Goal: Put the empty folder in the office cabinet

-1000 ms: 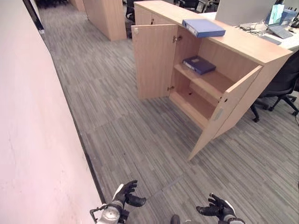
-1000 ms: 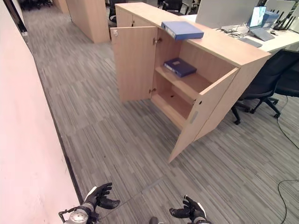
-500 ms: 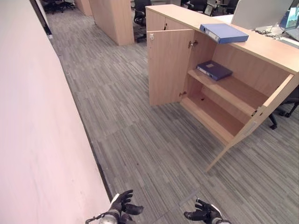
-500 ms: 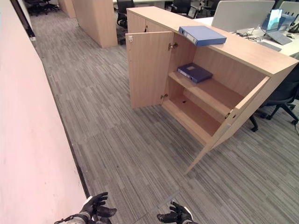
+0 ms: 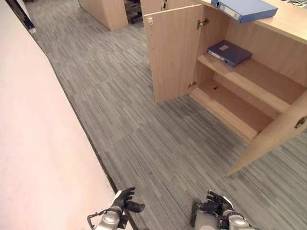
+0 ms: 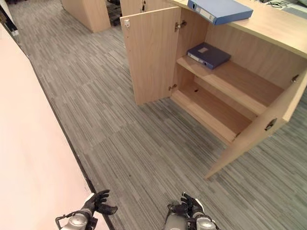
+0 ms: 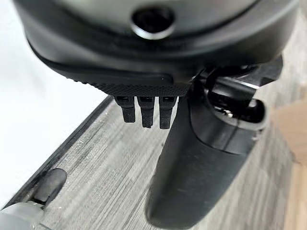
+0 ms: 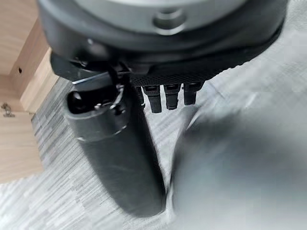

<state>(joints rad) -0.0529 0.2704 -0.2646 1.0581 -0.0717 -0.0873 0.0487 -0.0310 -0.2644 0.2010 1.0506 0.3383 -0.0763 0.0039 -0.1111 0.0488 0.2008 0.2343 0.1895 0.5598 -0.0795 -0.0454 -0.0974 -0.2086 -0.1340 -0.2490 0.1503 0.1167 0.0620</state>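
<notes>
The wooden office cabinet (image 6: 225, 86) is seen far right with both doors swung open; one blue folder (image 5: 243, 8) is laid flat on its top, and a darker blue folder (image 6: 208, 54) is lying on the upper shelf. Left hand (image 5: 123, 199) and right hand (image 5: 217, 205) are held low near the grey carpet (image 5: 144, 120), fingers relaxed, nothing gripped.

Grey striped carpet (image 5: 144, 139); pale wall (image 5: 38, 158) at left; wooden unit (image 5: 103, 12) far back
</notes>
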